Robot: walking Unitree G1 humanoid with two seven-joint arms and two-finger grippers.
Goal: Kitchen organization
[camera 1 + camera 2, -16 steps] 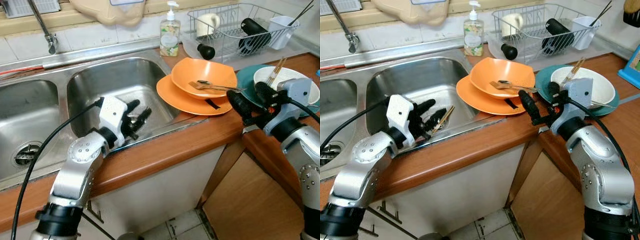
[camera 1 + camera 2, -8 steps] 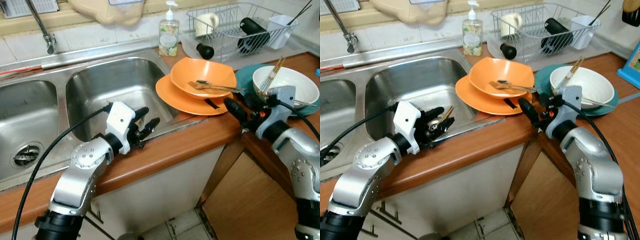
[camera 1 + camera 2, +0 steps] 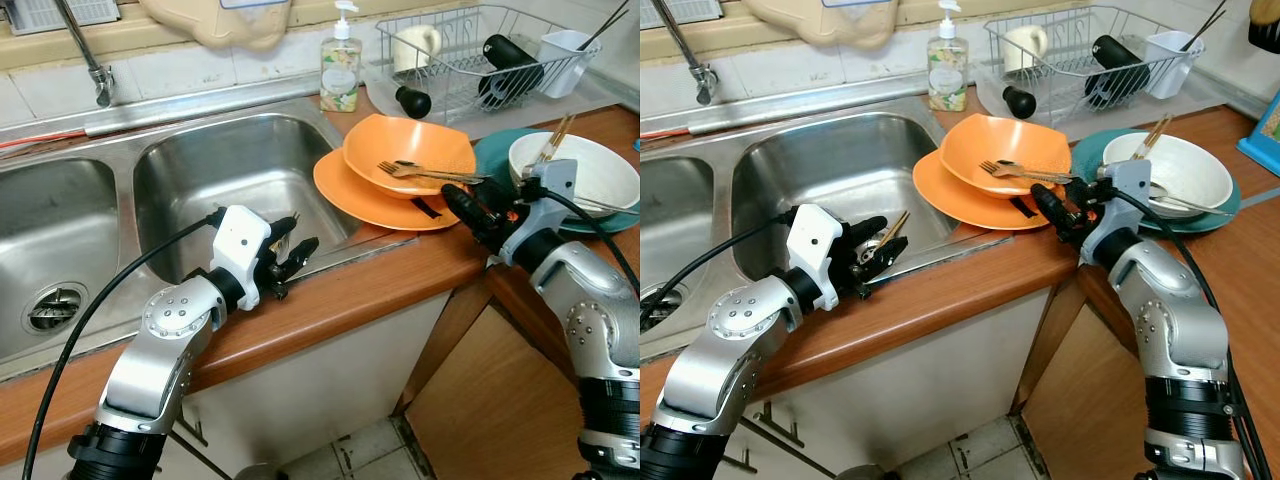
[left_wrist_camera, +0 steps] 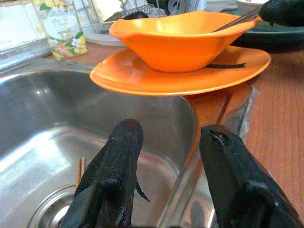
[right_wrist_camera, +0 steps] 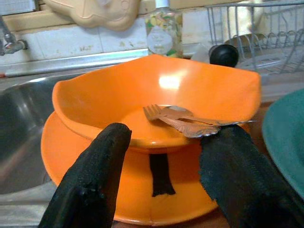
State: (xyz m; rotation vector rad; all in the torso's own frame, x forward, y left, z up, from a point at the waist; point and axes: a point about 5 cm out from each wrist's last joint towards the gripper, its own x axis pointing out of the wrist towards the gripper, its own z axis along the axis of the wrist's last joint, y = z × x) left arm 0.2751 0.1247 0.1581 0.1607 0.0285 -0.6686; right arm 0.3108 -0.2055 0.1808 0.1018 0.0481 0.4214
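The left gripper (image 3: 290, 258) is hanging at the front rim of the right-hand basin of the steel sink (image 3: 240, 150), its fingers (image 4: 116, 161) spread apart with nothing between them — the left wrist view is looking past them into the basin, where a pair of wooden chopsticks (image 3: 890, 227) is lying near the drain. The right gripper (image 3: 1048, 205) is sitting low over the wooden counter (image 3: 380, 290) just in front of the orange plate (image 3: 375, 203), its two fingers (image 5: 95, 171) standing wide apart and gripping nothing. An orange bowl (image 3: 408, 153) is resting on that plate, and a fork (image 5: 175, 118) and a spoon (image 3: 420, 167) are lying inside it with their handles reaching out over the rim toward the right gripper. A dark strip is lying on the plate under the bowl's near edge. Just beside the orange stack, on the robot's right, a white bowl (image 3: 590, 165) is sitting on a teal plate (image 3: 495, 155) with chopsticks leaning in it. Behind them a soap bottle (image 3: 340, 68) is standing at the back of the counter, next to a wire dish rack (image 3: 480, 50) holding a cup, a black bottle and a white container — and a tap (image 3: 90, 60) is rising over the divide between the two basins.
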